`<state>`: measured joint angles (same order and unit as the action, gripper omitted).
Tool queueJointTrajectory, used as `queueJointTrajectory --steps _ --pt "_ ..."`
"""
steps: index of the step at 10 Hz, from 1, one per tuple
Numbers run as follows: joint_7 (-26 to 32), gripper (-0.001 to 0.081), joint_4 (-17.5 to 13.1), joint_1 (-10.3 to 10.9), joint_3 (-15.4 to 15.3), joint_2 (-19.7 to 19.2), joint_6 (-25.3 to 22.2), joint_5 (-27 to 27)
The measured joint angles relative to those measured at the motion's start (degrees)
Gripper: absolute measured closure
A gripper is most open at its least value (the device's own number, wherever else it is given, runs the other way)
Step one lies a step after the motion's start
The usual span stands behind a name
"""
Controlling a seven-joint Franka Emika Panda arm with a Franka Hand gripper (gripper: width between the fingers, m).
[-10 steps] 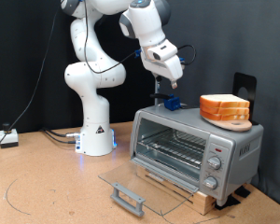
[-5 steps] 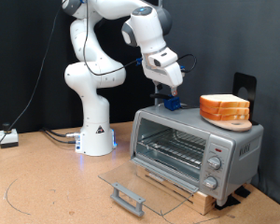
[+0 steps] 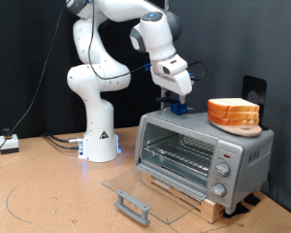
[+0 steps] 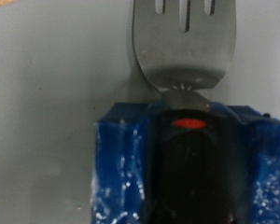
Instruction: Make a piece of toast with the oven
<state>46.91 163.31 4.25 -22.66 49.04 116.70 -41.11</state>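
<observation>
The silver oven (image 3: 233, 148) stands on a wooden slat base at the exterior view's right. Its glass door (image 3: 145, 186) lies open and flat, and the wire rack (image 3: 179, 155) inside is bare. My gripper (image 3: 180, 98) hangs just above the small blue block (image 3: 178, 110) on the oven's top left corner. The wrist view shows that blue block (image 4: 117, 173) close up, with a black-handled metal spatula (image 4: 182, 42) lying in it. No finger shows in the wrist view. A single piece of toast is not in view; only the thick stack of slices (image 3: 234, 113) shows.
The stack sits on a wooden plate on the oven's top right. The door's bar handle (image 3: 133, 205) juts out low in front. The white robot base (image 3: 99, 136) stands to the oven's left. A black stand (image 3: 254, 88) rises behind the oven.
My gripper has come down a little over the oven. Nothing else has moved.
</observation>
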Motion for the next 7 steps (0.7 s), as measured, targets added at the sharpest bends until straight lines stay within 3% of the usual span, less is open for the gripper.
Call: queueJointTrajectory --steps 7 --pt "0.0 0.0002 0.3 0.0 -2.9 -4.5 5.4 -3.1"
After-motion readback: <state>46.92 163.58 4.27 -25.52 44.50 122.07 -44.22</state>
